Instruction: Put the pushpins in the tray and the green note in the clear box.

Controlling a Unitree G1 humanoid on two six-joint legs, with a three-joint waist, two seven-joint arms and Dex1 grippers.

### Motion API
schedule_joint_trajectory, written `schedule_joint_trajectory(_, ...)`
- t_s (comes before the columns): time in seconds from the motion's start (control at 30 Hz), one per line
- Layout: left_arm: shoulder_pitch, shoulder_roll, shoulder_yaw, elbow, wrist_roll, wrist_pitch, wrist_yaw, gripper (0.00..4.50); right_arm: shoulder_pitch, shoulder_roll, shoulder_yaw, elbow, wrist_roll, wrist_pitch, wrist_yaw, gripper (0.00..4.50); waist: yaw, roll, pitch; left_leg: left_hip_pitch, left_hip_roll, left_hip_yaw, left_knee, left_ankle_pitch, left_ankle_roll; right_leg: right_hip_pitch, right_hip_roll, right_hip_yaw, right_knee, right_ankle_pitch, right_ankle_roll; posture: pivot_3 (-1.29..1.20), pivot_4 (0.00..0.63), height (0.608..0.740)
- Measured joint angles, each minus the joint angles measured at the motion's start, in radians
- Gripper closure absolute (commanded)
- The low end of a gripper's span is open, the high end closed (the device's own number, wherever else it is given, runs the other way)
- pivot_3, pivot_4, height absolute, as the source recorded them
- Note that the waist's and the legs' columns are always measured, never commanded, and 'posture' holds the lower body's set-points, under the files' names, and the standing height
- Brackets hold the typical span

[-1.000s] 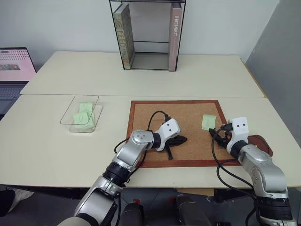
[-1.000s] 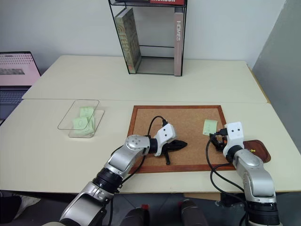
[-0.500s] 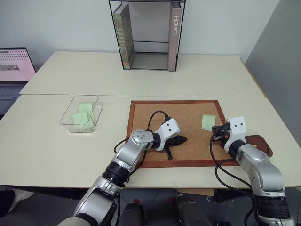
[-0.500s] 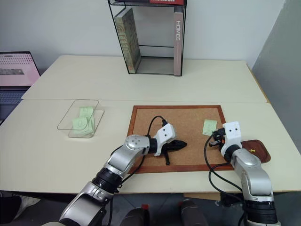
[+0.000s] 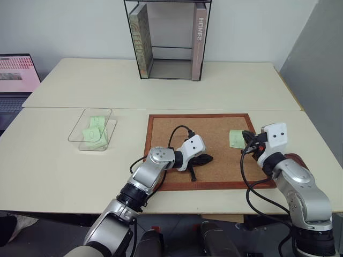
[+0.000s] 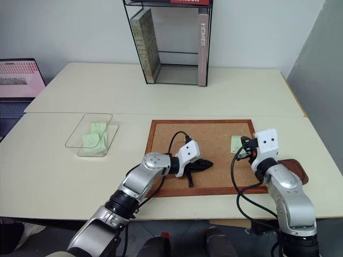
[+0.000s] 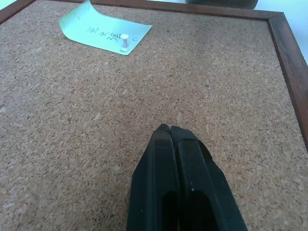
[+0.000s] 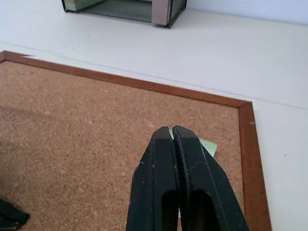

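Observation:
A pale green note (image 7: 103, 30) lies on the corkboard (image 5: 177, 126) near its right edge, held by a white pushpin (image 7: 124, 42); one end of the note curls up. My right gripper (image 5: 247, 138) hovers just right of the note (image 5: 236, 138), shut, with nothing visible between its fingers (image 8: 161, 144). My left gripper (image 5: 206, 158) rests shut on the middle of the cork, pointing toward the note. The dark reddish-brown tray (image 5: 301, 159) sits on the table off the board's right edge, partly behind my right arm. The clear box (image 5: 86, 120) stands far to the left, with green notes inside.
A black-framed mesh shelf (image 5: 169, 40) with books stands at the back of the table. A laptop (image 5: 16, 80) sits at the far left edge. The corkboard's wooden frame (image 8: 144, 85) forms a low raised rim.
My right gripper has risen from the board's right edge and now sits higher, close beside the note. The left arm, the note and the pushpin have not moved.

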Motion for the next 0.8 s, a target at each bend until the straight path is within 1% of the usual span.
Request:
schedule_joint_trajectory(0.07,-0.001,0.000,-0.001,0.001,0.000,0.000,0.000,4.50,0.002,-0.004,-0.012,-0.015,0.003,0.004,-0.002,4.50,0.000,0.000,0.000,0.000,0.000,0.000,0.000,0.000,0.000,0.000,0.000,0.000,0.000,0.000,0.000,0.00,0.150,0.740)
schedule_joint_trajectory(0.2,-0.004,-0.001,-0.009,0.002,0.000,-0.001,0.000,4.50,0.041,-0.074,-0.080,-0.058,0.006,0.027,-0.002,4.50,0.003,0.000,0.000,-0.001,0.000,0.000,0.000,0.000,0.000,0.000,0.000,0.000,-0.001,0.000,0.000,0.00,0.150,0.740)
schedule_joint_trajectory(0.23,-0.006,-0.003,-0.014,0.001,0.000,-0.001,0.000,4.50,0.088,-0.131,-0.100,-0.066,-0.004,0.029,0.011,4.50,0.005,0.000,0.000,-0.001,0.000,0.000,-0.001,0.000,0.000,0.000,0.000,0.000,-0.001,0.000,0.000,0.00,0.150,0.740)
schedule_joint_trajectory(0.27,-0.005,-0.001,-0.014,0.001,0.000,-0.002,-0.001,4.50,0.128,-0.166,-0.125,-0.065,-0.022,0.032,0.016,4.50,0.006,0.000,0.000,-0.001,0.000,0.000,-0.001,0.000,0.000,0.000,0.000,-0.001,-0.001,-0.001,0.000,0.00,0.150,0.740)
schedule_joint_trajectory(0.37,-0.005,0.008,-0.012,0.000,0.000,-0.003,-0.002,4.50,0.233,-0.241,-0.187,-0.044,-0.067,0.041,0.032,4.50,0.005,0.000,0.000,-0.001,0.000,0.000,0.000,0.000,0.000,0.000,0.000,0.000,-0.001,-0.001,-0.001,0.00,0.150,0.740)
schedule_joint_trajectory(0.43,-0.004,0.009,-0.011,0.001,0.001,-0.003,0.002,4.50,0.297,-0.288,-0.197,-0.028,-0.101,0.039,0.039,4.50,0.003,0.000,0.000,0.001,0.000,0.001,0.000,0.000,0.000,0.001,0.000,0.001,-0.001,-0.001,-0.001,0.00,0.150,0.740)
schedule_joint_trajectory(0.53,-0.004,0.009,-0.011,0.001,0.002,-0.004,0.011,4.50,0.340,-0.306,-0.208,0.002,-0.131,0.037,0.045,4.50,0.002,0.000,0.000,0.002,0.000,0.001,0.000,0.000,0.000,0.001,0.000,0.001,-0.001,-0.001,-0.001,0.00,0.150,0.740)
schedule_joint_trajectory(0.63,-0.004,0.009,-0.011,0.002,0.005,-0.006,0.012,4.50,0.344,-0.306,-0.208,0.016,-0.137,0.037,0.049,4.50,0.001,0.000,0.000,0.003,0.000,0.002,0.001,0.000,0.000,0.001,0.000,0.001,-0.001,-0.001,-0.001,0.00,0.150,0.740)
schedule_joint_trajectory(0.67,-0.004,0.009,-0.011,0.002,0.005,-0.006,0.011,4.50,0.342,-0.306,-0.208,0.021,-0.137,0.037,0.050,4.06,0.001,0.000,0.000,0.003,0.000,0.002,0.001,0.000,0.000,0.001,0.000,0.001,-0.001,-0.001,-0.001,0.00,0.150,0.740)
schedule_joint_trajectory(0.7,-0.004,0.008,-0.011,0.002,0.005,-0.007,0.011,4.50,0.340,-0.306,-0.208,0.028,-0.137,0.037,0.051,3.89,0.001,0.000,0.000,0.003,0.000,0.002,0.001,0.000,0.000,0.001,0.000,0.001,-0.001,-0.001,-0.001,0.00,0.150,0.740)
schedule_joint_trajectory(0.77,-0.004,0.008,-0.011,0.002,0.005,-0.009,0.009,4.50,0.336,-0.304,-0.208,0.040,-0.138,0.038,0.051,3.35,0.002,0.000,0.000,0.002,0.000,0.002,0.000,0.000,0.000,0.001,0.000,0.001,-0.001,-0.001,-0.001,0.00,0.150,0.740)
schedule_joint_trajectory(0.8,-0.004,0.008,-0.012,0.002,0.005,-0.010,0.008,4.50,0.332,-0.303,-0.208,0.046,-0.138,0.039,0.051,3.20,0.002,0.000,0.000,0.002,0.000,0.002,0.000,0.000,0.000,0.001,0.000,0.001,-0.001,-0.001,-0.001,0.00,0.150,0.740)
